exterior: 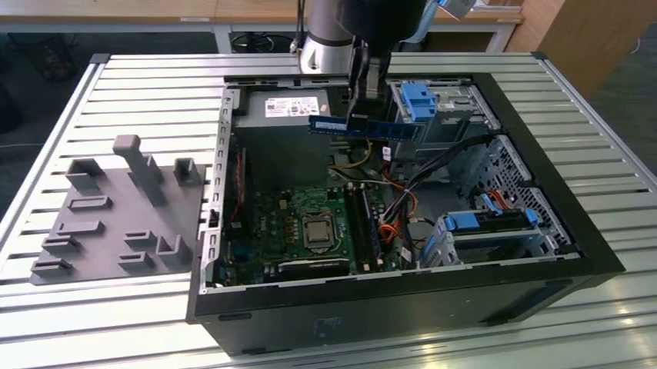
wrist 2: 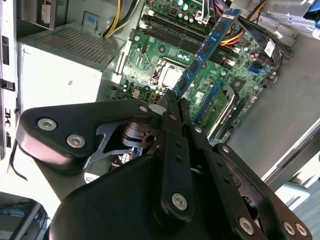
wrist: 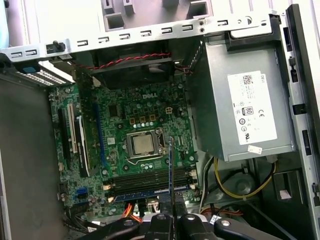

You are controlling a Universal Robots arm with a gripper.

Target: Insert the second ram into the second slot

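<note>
The tool [exterior: 361,115] is closed on the second ram [exterior: 395,129], its two fingers pinching the flat blue stick from either side partway along its length. In the exterior view the stick hangs level and on edge, raised above the open computer case [exterior: 411,307] — over the far end of the case, just in front of the power supply [exterior: 292,108] and beside a blue-fronted drive cage [exterior: 419,101]. It is well clear of the motherboard [wrist: 125,115] below and touches nothing but the tool. In the first wrist view the stick shows edge-on as a thin blue line that crosses the memory slots [wrist: 145,178] at about a right angle rather than lying along them; one of those slots has a blue strip along it, which may be a seated stick, though I cannot tell for sure. The processor socket [wrist: 141,144] sits just beyond the slots. In the second wrist view the row of dark chips on the stick's face shows plainly as it reaches away from the fingertips over the board. The case lies on its side on a slatted metal surface [exterior: 575,92], and a grey moulded fixture [exterior: 113,223] rests on that surface at the exterior view's left — apart from the tool.
</note>
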